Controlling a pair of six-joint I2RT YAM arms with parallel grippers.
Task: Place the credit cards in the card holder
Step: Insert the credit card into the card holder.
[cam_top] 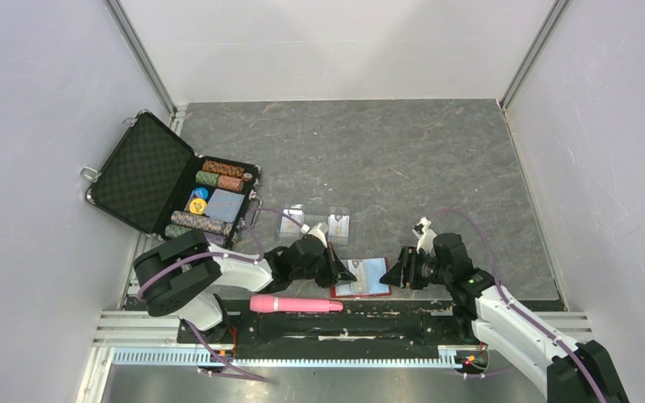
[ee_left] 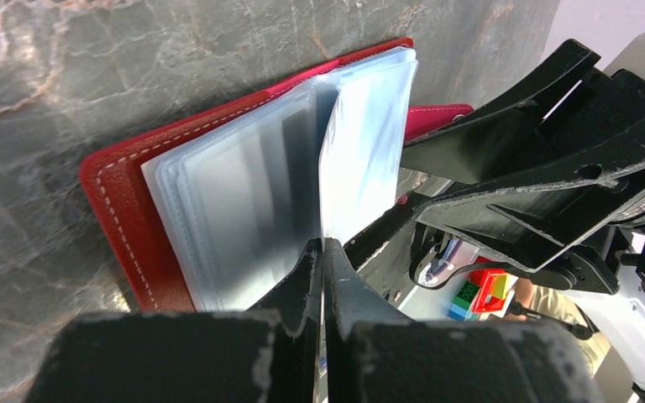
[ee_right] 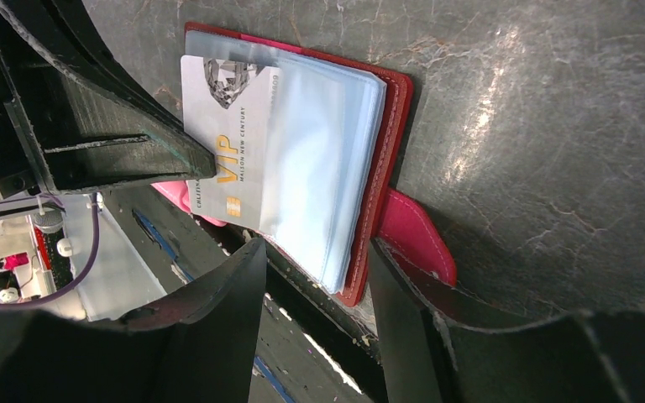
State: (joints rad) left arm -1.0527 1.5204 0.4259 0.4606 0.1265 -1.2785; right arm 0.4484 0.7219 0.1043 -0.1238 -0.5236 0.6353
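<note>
Near front edge of counter (cam_top: 386, 159), left end effector (ee_left: 323, 252) sat clamped on grey VIP credit card (ee_right: 227, 159), red leather card holder (ee_left: 117, 201) directly ahead.

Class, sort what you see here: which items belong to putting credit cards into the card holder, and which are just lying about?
Job: VIP credit card pinched by the left end effector; red card holder; more cards in the clear case.
Lying about: black chip briefcase; poker chips; pink cylinder.
</note>
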